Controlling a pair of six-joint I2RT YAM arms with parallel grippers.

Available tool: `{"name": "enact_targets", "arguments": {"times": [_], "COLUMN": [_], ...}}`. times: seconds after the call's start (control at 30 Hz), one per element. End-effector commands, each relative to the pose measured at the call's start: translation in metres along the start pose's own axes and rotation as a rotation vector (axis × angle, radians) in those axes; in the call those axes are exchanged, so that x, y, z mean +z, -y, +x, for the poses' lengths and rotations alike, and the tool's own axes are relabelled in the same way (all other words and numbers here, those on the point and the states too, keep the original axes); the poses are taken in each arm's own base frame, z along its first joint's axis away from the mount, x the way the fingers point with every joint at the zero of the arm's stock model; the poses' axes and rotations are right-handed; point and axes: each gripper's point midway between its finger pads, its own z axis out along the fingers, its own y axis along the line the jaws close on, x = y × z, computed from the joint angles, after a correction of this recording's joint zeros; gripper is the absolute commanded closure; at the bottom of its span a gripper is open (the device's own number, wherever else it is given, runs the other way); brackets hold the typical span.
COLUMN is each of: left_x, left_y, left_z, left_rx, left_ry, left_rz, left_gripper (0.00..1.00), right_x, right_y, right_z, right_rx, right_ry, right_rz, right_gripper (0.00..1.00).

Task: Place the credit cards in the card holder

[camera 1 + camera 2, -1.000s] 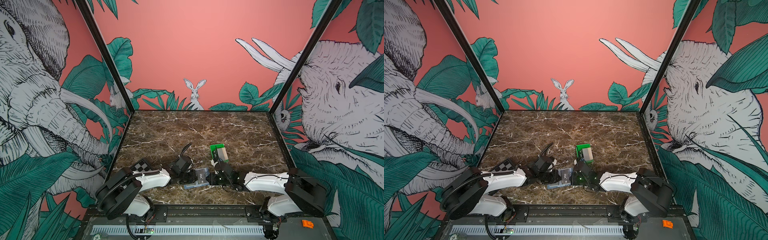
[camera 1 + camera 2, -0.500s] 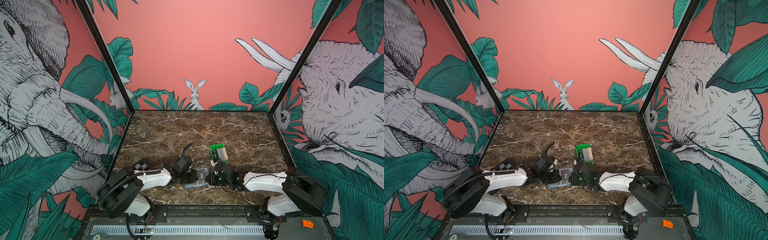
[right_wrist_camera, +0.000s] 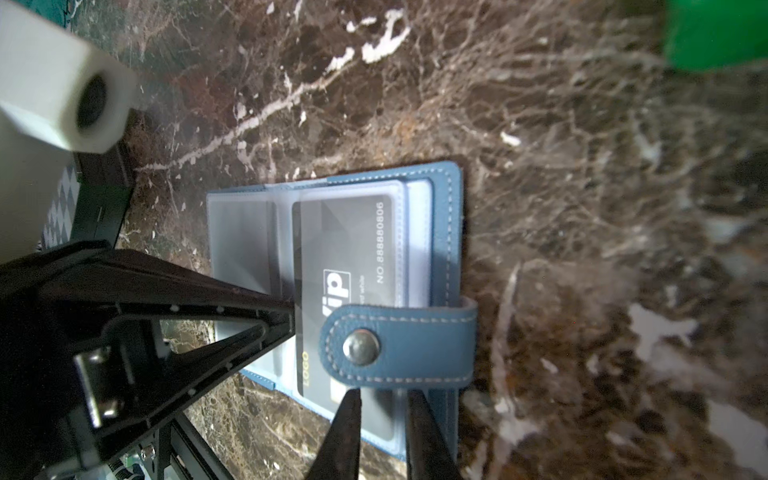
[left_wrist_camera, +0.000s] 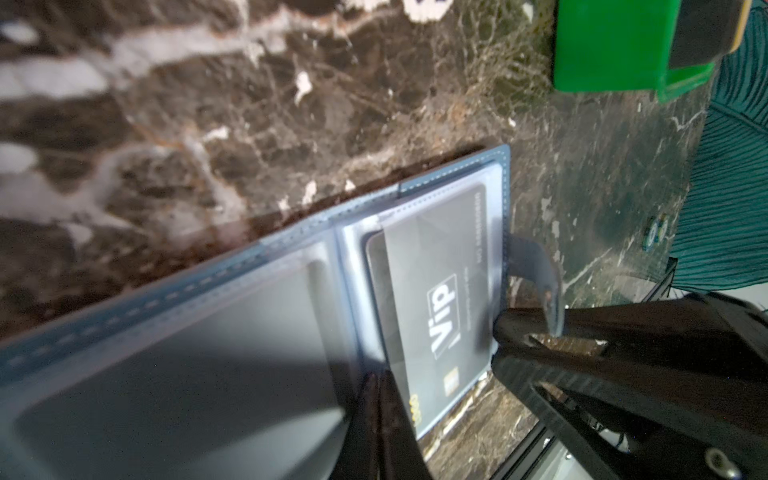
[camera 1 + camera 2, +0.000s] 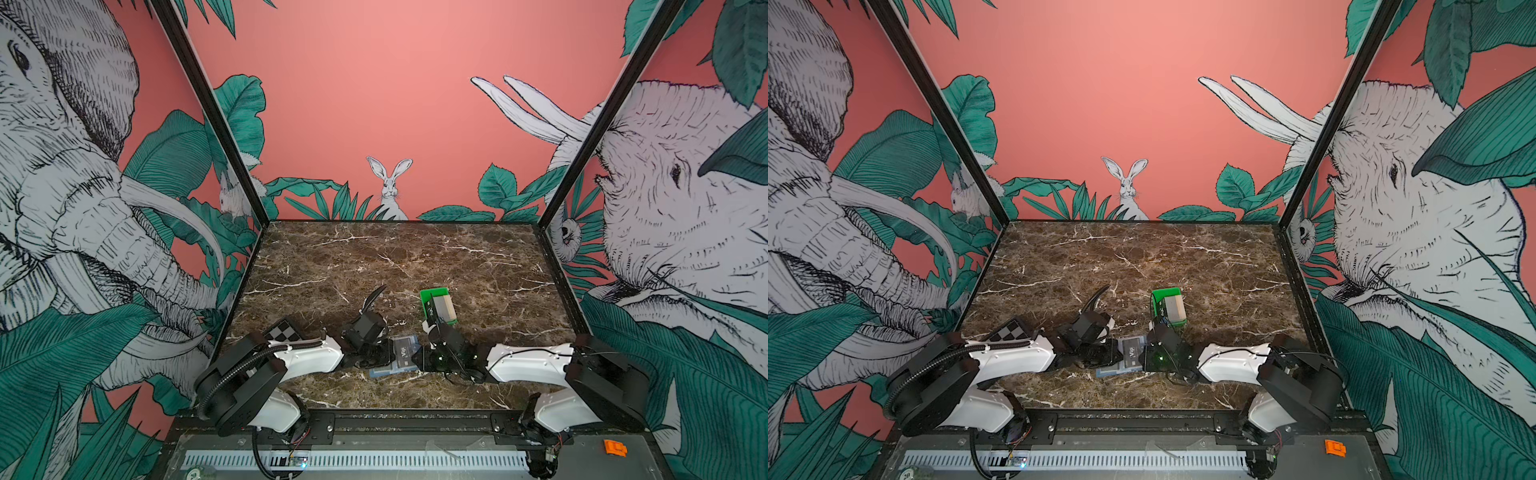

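The blue card holder (image 5: 397,353) lies opened flat on the marble bench (image 5: 395,266), close to the front edge and between the tips of the two arms; both top views show it there (image 5: 1127,358). A black card (image 3: 345,249) with white "Vip" lettering sits mostly inside a clear pocket on the half that carries the snap tab (image 3: 399,340). A narrow strip of the card is outside the pocket on the side toward the fold (image 4: 376,266). The left arm (image 5: 307,357) reaches in low, and its jaws are clenched to a point that meets the card's exposed edge; whether they pinch anything cannot be told. The right arm (image 5: 528,361) comes in from the opposite side. Its jaws stand a little apart with nothing between them, their tips over the holder's outer rim, and the tab curls back over the card and rests against them. Farther back and just right of the middle, a small green tray (image 5: 426,296) stands apart from the holder; it holds a grey-beige card (image 5: 444,305) with another black card (image 5: 432,311) at its side. A checkered board (image 5: 284,329) lies beside the left arm
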Motion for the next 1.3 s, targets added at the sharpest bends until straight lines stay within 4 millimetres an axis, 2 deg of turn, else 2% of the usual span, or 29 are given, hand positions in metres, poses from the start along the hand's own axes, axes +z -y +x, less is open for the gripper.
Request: {"name": "enact_targets", "arguments": {"times": [0.0,0.77,1.27], "left_x": [0.002,0.004,0.005], "left_y": [-0.005,-0.002,0.003], "left_z": [0.004,0.004,0.002], "left_rx": [0.005,0.003,-0.002], "left_ry": [-0.015,-0.018,-0.013], "left_rz": [-0.038,-0.023,0.003], "left_gripper": [0.93,0.94,0.94], "right_x": [-0.001,-0.011,-0.014], "right_y": [-0.002,-0.035,-0.048], "right_z": [0.001,-0.008,-0.009], "right_rx": [-0.012,-0.085,-0.158], "right_ry": [0.001,0.031,0.018], "right_rz": [-0.007,-0.145,-0.111], "right_gripper": [0.79,0.81,0.82]}}
